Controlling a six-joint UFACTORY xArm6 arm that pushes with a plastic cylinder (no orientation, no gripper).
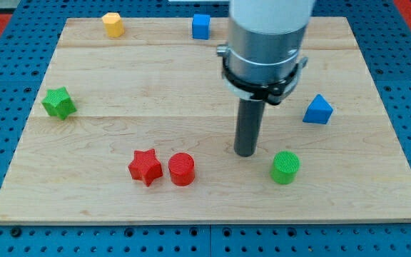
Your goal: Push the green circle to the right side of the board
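The green circle (285, 167) is a short green cylinder on the wooden board (205, 200), right of centre and near the view's bottom. My tip (245, 153) is the lower end of a dark rod under a large silver and black arm body. It stands just left of the green circle and slightly above it in the view, a small gap apart.
A red circle (181, 170) and a red star (145, 167) lie left of my tip. A blue triangular block (318, 110) is at the right, a green star (59, 103) at the left, a yellow hexagon (113, 23) and a blue cube (201, 26) along the top edge.
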